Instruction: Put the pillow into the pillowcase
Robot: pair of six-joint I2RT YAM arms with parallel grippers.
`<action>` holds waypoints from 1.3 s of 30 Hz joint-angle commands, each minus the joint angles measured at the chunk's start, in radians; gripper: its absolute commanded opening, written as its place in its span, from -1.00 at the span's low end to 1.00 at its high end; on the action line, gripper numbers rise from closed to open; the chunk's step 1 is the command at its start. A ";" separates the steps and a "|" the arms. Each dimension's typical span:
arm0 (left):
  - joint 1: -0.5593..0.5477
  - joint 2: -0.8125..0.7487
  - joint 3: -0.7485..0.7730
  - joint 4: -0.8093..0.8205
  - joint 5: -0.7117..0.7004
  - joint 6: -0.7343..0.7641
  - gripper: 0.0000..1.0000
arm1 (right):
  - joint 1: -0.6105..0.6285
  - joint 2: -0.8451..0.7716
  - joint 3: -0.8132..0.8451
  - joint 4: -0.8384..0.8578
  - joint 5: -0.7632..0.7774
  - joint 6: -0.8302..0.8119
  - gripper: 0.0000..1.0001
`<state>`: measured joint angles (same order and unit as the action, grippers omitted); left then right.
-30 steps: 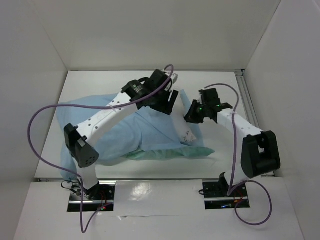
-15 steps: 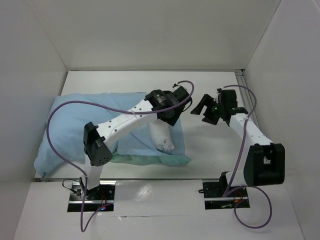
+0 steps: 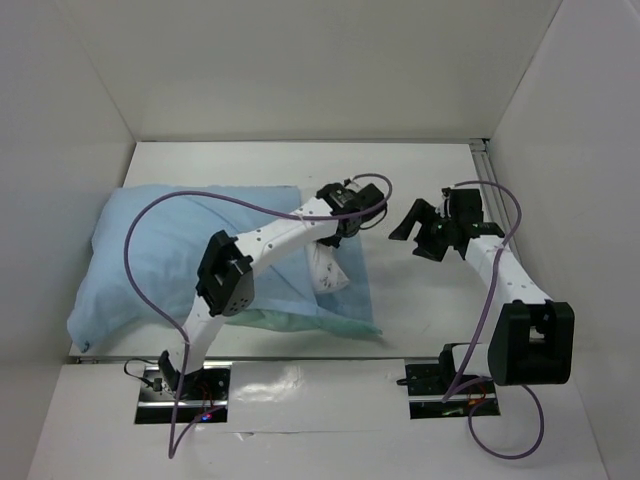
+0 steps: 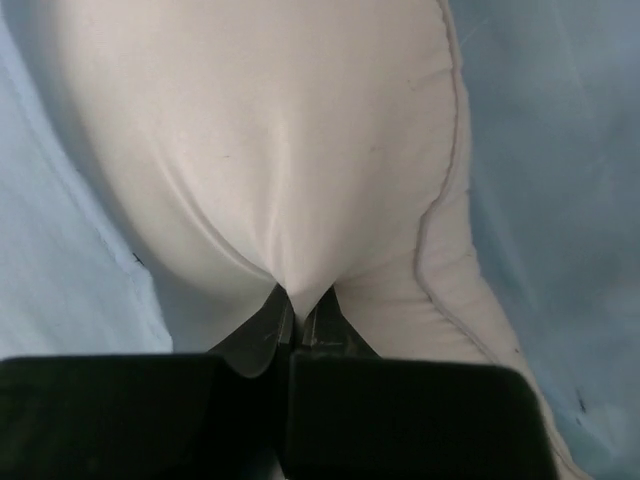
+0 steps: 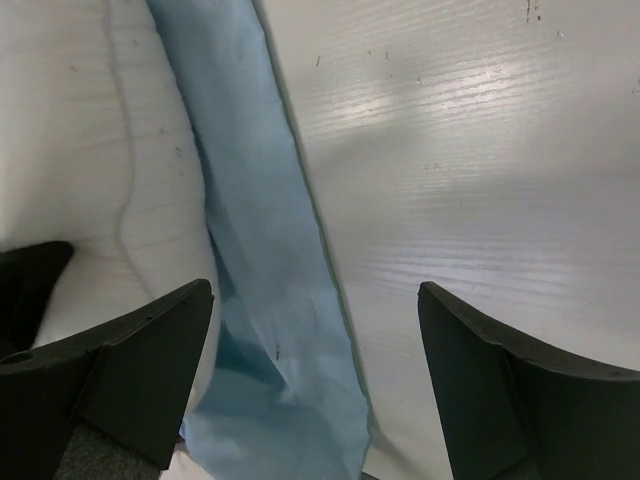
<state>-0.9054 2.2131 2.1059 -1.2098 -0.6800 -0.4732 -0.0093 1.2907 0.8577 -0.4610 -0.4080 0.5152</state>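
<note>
The pillow (image 3: pixel 328 274) lies on the left half of the table (image 3: pixel 430 175), mostly inside the pale blue pillowcase (image 3: pixel 160 250), with only its white end poking out at the case's right side. The left gripper (image 4: pixel 298 312) is pinched tight on a fold of that white end. The right gripper (image 5: pixel 315 292) hangs with fingers wide apart, holding nothing, above the bare table beside the pillowcase's right edge.

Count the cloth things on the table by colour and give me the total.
White: 1, the pillow
Pale blue with sea-green: 1, the pillowcase
Total: 2
</note>
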 commanded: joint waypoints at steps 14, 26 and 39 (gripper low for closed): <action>0.339 -0.748 -0.211 0.294 0.658 -0.011 -1.00 | 0.328 0.160 0.309 0.194 -0.075 -0.018 0.39; 0.379 -0.877 -0.369 0.366 0.715 -0.074 -1.00 | 0.597 0.464 0.488 0.315 0.001 -0.015 0.36; 0.421 -0.918 -0.323 0.357 0.781 -0.093 -1.00 | 0.723 0.723 0.483 0.522 0.263 0.151 0.14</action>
<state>-0.4839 1.3556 1.7226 -0.9821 0.0010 -0.5072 0.6922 1.9331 1.3010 -0.0330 -0.2817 0.6155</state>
